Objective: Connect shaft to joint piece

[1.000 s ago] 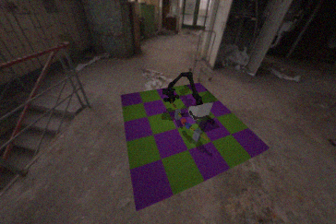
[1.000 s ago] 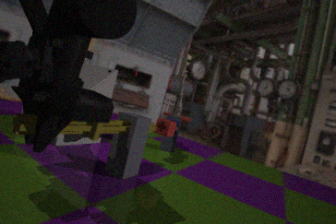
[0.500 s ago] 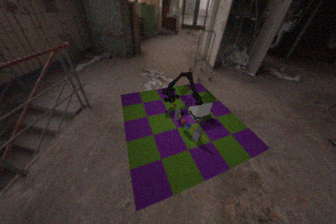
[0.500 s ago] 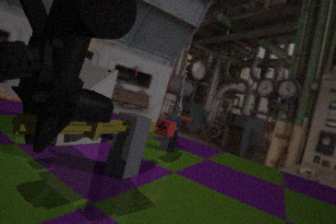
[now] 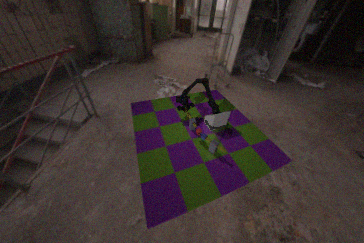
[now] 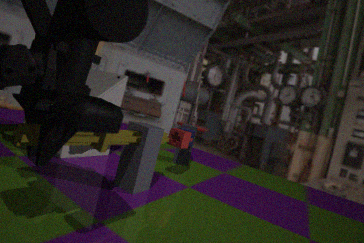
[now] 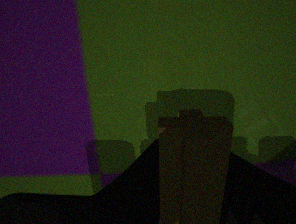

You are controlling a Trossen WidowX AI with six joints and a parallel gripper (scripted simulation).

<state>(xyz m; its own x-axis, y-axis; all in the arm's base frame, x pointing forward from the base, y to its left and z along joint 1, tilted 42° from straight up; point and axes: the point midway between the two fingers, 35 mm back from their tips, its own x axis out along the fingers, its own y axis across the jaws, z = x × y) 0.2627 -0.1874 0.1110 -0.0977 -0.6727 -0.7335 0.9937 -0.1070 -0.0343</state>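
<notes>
The yellow second shaft (image 6: pixel 90 138) (image 7: pixel 200 175) runs through a grey upright block (image 6: pixel 142 161) (image 5: pixel 192 123). A little yellow shows past the block, close to the red joint piece (image 6: pixel 179 138) (image 5: pixel 198 132). Whether the shaft's end is inside the opening cannot be told. A blue part (image 5: pixel 203 136) adjoins the joint piece, towards the other grey block (image 5: pixel 213 146). My gripper (image 7: pixel 181 146) (image 5: pixel 186 111) is shut on the yellow shaft, on the side of the block away from the joint piece. Its fingers partly hide the shaft in the exterior view.
A pale, open-looking box (image 5: pixel 218 120) stands beside the blocks, near the arm's base. The fixture and arm stand on a purple and green checkered mat (image 5: pixel 162 196). The black arm arches over from the mat's back edge.
</notes>
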